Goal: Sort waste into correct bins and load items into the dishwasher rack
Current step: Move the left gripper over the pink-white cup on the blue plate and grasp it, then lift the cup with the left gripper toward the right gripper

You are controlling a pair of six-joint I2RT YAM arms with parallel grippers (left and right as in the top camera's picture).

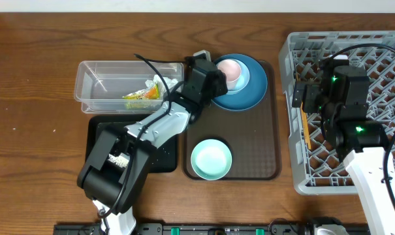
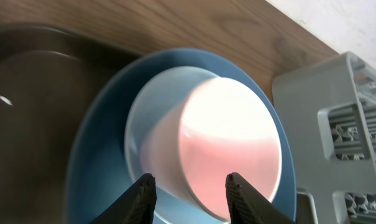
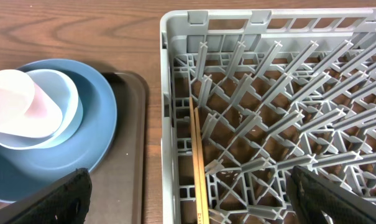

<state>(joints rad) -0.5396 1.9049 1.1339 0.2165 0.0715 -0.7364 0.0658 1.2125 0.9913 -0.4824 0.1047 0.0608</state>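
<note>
Left gripper (image 2: 191,194) part-open astride mouth-up pink cup (image 2: 231,137), contact unclear; cup on saucer (image 2: 138,127), plate (image 2: 91,168) beneath; right gripper (image 3: 194,196) wide open, empty.

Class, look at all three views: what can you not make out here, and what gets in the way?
- Black tray, overhead: the left arm covers much of it.
- Chopsticks, right wrist: near ends cut off by the bottom edge.
- Left gripper, left wrist: fingertips' depth against the cup is hard to judge from this angle, so contact with the pink cup is unclear.
</note>
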